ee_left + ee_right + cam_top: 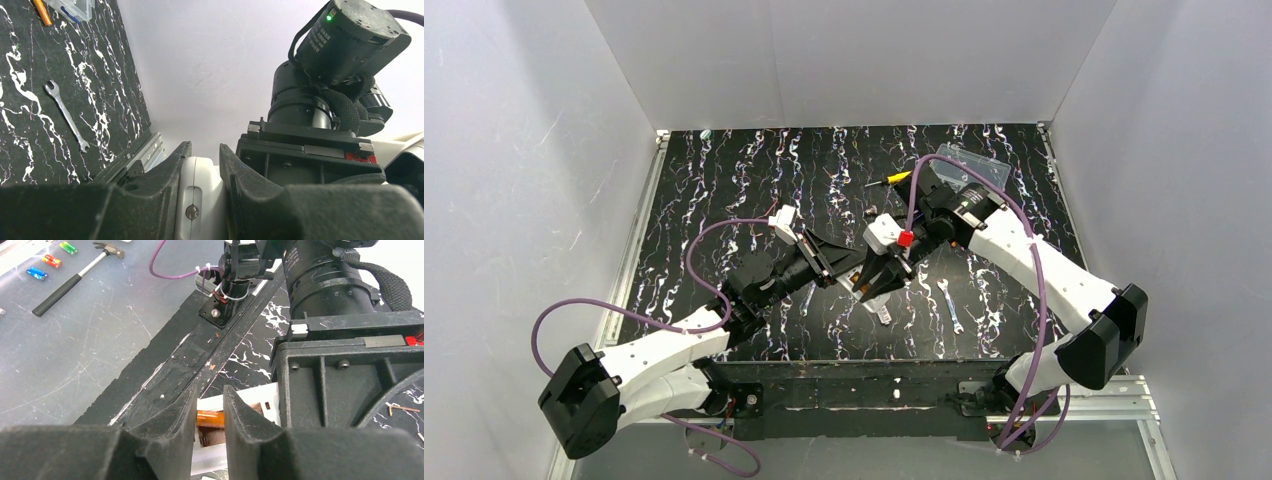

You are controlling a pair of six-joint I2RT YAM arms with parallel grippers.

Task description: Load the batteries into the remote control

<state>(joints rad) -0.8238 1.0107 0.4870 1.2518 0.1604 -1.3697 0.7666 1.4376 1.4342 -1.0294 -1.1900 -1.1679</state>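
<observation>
Under both grippers: black table (724, 180), white-veined, closed in by plain white walls (844, 60) on three sides.
Left arm: stretched low from the near left corner to mid-table. Left gripper (204, 150) clamped on the remote (201, 180).
Right arm: elbow out at the right, forearm doubling back to meet the left gripper tip to tip. Right gripper (210, 390) narrow, battery (210, 418) filling the gap between its fingers, just over the remote.
Remote: white, long axis in line with the left fingers, ending short of their tips.
Battery: orange, lying across the right fingers' gap; ends hidden.
Wrench (951, 305): flat on the table, near, right of the grippers.
</observation>
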